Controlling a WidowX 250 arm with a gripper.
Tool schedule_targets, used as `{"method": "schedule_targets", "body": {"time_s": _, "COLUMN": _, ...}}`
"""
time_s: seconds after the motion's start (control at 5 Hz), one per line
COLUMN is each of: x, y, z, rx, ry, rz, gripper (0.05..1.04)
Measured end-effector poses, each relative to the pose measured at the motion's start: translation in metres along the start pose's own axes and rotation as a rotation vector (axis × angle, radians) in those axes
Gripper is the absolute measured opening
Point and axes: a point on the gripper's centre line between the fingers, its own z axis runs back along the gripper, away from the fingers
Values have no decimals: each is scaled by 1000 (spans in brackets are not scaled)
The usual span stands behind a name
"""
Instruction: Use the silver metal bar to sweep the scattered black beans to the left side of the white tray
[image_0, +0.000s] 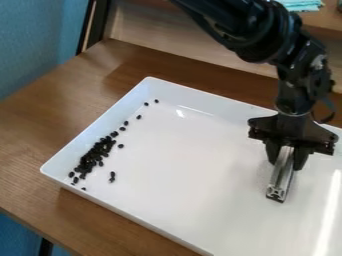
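"As you look down at the white tray, where is your metal bar?"

"Over the right-hand part of the tray, in your gripper. You have one finger on each side of the bar, closed in on it."

"Which way does it point?"

"Its long axis runs from between your fingers down the view and a little left. The near end, a squarish face with slots, points towards your camera. You see one long side above that face, with grooves along it."

"Does that end touch the tray?"

"You cannot tell from this angle, nor how steeply the bar tilts. Its far end is hidden from you up between the fingers."

"What else do you have in the tray?"

"Small black beans, or something like them, well apart from the bar. They bunch up near the left wall, with a few strays around. In the thick of the bunch, you can't make out single ones."

"And what is cut off?"

"Your view's right and bottom edges crop the tray, and its top edge crops your arm. You see the tray on a brown wooden table."
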Motion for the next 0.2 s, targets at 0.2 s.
{"method": "schedule_targets", "body": {"time_s": 0.2, "x": -8, "y": 33, "z": 3, "rx": 2, "ry": 16, "rz": 24, "gripper": 385}}
